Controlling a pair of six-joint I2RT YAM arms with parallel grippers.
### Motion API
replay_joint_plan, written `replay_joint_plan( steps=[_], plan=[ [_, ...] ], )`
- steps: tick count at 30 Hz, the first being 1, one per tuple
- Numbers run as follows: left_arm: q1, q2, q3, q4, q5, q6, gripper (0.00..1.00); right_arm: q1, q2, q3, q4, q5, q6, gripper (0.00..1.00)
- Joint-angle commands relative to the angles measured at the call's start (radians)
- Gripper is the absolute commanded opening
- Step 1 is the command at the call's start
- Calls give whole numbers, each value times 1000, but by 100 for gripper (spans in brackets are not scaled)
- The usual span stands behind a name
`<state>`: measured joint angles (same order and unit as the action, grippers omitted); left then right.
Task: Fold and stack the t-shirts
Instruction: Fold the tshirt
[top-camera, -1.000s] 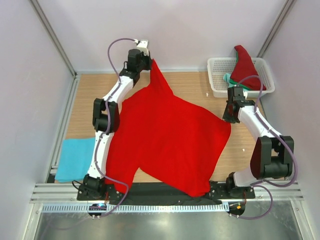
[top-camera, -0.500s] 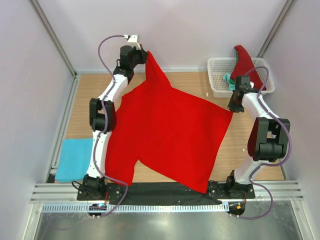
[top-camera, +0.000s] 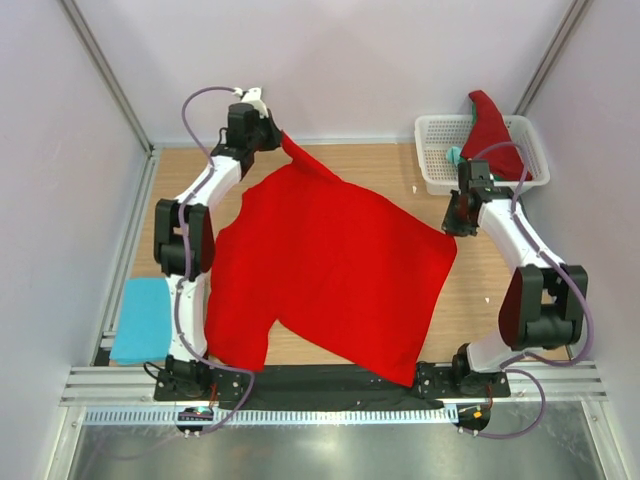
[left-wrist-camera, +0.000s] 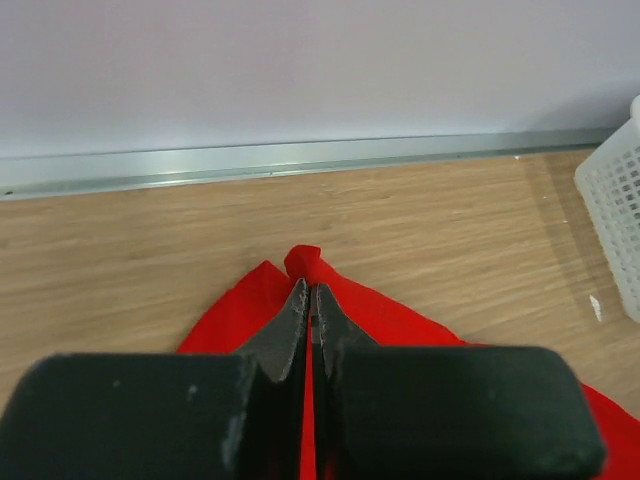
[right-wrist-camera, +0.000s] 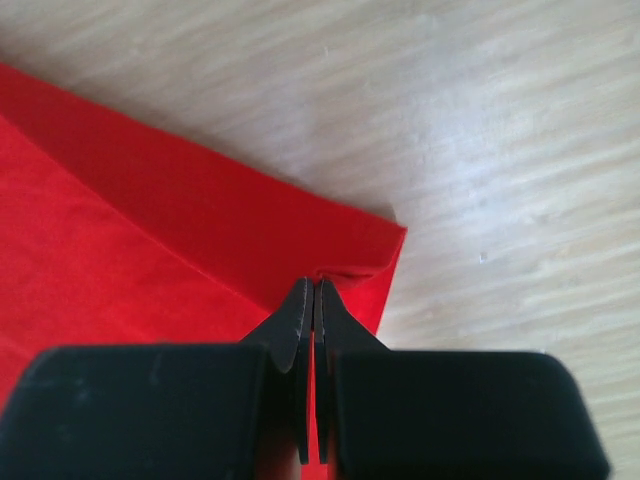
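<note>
The light wooden table (top-camera: 390, 170) fills the floor of the cell, and most of it is covered by the big bright red cloth t-shirt (top-camera: 330, 270). It lies spread wide and nearly flat across the middle. One corner is drawn up toward the far left and another is pulled out to the right. Its near edge reaches the dark strip between the arm bases.

Over in the far right corner sits the white plastic lattice basket (top-camera: 436, 182). At the table's near left edge lies the light blue folded t-shirt (top-camera: 140, 318), flat and close beside the red one. A darker red t-shirt (top-camera: 490, 130) stands up out of the basket, draped over its back rim. A small scrap of teal-green cloth (top-camera: 455, 155) peeks out beside it, inside the basket.

Now the arms. The left gripper (top-camera: 275, 135) is up at the far left, and its wrist camera shows the jaws pinched tight on a bunched tip of the big red shirt, lifted off the wood. The right gripper (top-camera: 447, 228) is just in front of the basket. Its jaws are clamped on the shirt's right corner, where the cloth folds back on itself just above the table.
</note>
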<state>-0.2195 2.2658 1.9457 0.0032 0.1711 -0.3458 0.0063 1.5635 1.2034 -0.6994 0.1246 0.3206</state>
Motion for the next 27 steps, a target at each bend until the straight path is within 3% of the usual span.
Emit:
replay_joint_plan(
  steps=[1,9,15,27],
  plan=[
    [14,-210,-88,-24,-47,-33,0,-6,-109,-63,-46,-36,43,1],
    [49,-454,-321,-117,-73,11,0,34,-201,-192,-55,-54,55,1],
    [78,-552,-395,-290,-18,103,0,58,-264,-231,-92,-89,75,1],
    [94,-790,-646,-388,-61,64,0,83,-338,-309,-123,-112,92,1]
  ],
)
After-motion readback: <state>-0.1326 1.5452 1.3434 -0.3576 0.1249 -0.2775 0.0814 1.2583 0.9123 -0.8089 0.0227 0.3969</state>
